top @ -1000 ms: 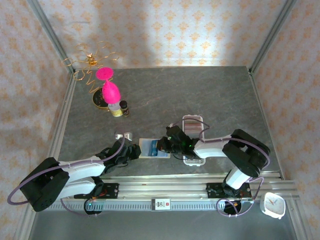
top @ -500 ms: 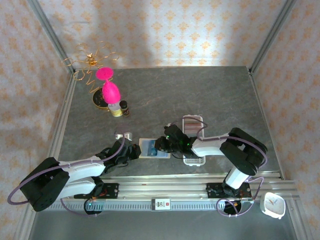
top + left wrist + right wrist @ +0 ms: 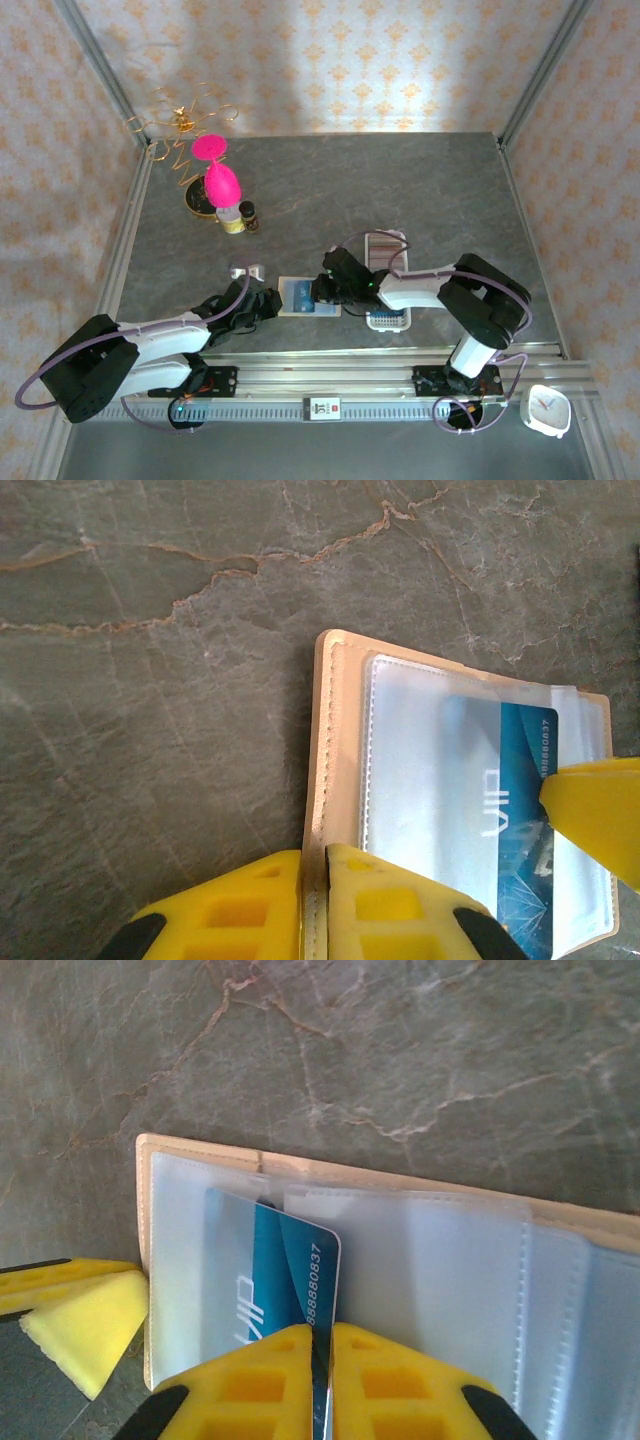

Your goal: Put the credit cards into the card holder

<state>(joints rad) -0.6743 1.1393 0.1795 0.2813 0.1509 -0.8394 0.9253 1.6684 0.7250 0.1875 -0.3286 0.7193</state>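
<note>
The tan card holder (image 3: 300, 297) lies open on the table, its clear sleeves facing up. My left gripper (image 3: 268, 303) is shut on the holder's tan left edge (image 3: 335, 740), the edge pinched between the yellow fingers (image 3: 390, 900). A blue card (image 3: 270, 1270) sits partly inside the leftmost clear sleeve (image 3: 180, 1240). My right gripper (image 3: 322, 1345) is shut on that card's right edge. The same blue card (image 3: 520, 780) shows under the plastic in the left wrist view, with a right fingertip (image 3: 595, 810) beside it. More cards lie in the white tray (image 3: 387, 322).
The white tray stands right of the holder, under the right arm. A pink goblet (image 3: 220, 182), a gold wire stand (image 3: 185, 122) and small bottles (image 3: 240, 217) crowd the back left. A small white object (image 3: 246, 270) lies near the left arm. A white clock (image 3: 547, 410) sits beyond the front rail.
My right gripper has moved slightly left with the blue card, sliding it deeper into the holder's sleeve. The left arm has stayed put.
</note>
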